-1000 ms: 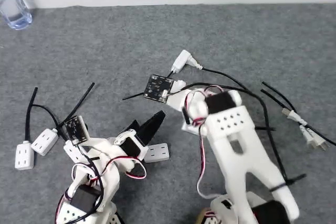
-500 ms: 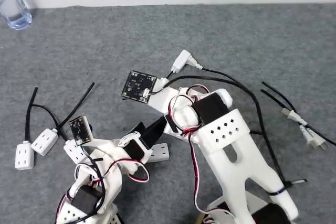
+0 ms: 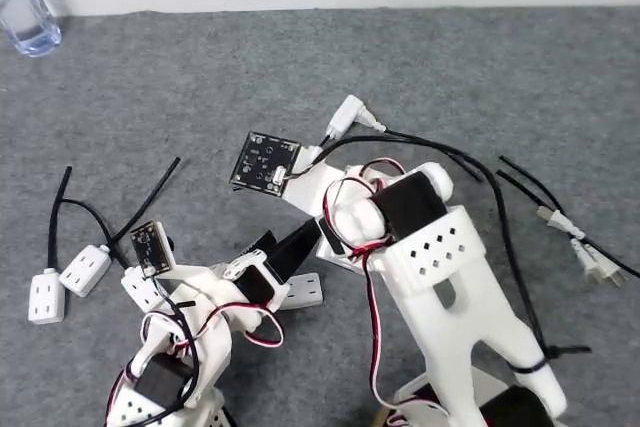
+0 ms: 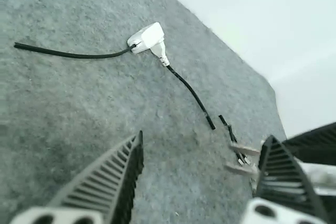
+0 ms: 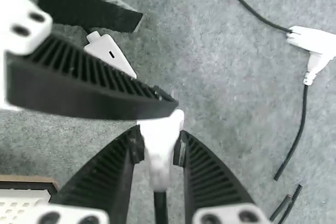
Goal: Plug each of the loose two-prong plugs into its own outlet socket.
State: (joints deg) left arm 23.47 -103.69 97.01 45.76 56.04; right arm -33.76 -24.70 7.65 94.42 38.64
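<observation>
Grey felt-like matting (image 3: 200,77) covers the table up to a pale wall. By my reading the job is early. Closest to the arm bases, more sockets (image 3: 84,269) lie unfilled on the left side. A single outlet socket (image 5: 107,51) lies flat on the mat beneath the left gripper (image 4: 205,139). That gripper's ribbed black fingers stand wide apart and hold nothing. Neither finger touches the socket. Just beside them, the right gripper (image 5: 159,135) is closed narrowly on a white plug (image 5: 160,171). Its cable trails back between the fingers, and its front end sits close against one of the left gripper's fingers, near the socket but apart from it. That plug is not yet seated. Further out on the right side, two loose plugs (image 3: 558,219) rest on their black cords, untouched. Beyond the grippers, toward the wall, a joined plug and socket (image 3: 348,115) lies with a cord leaving each end. It looks like the one pair already done.
</observation>
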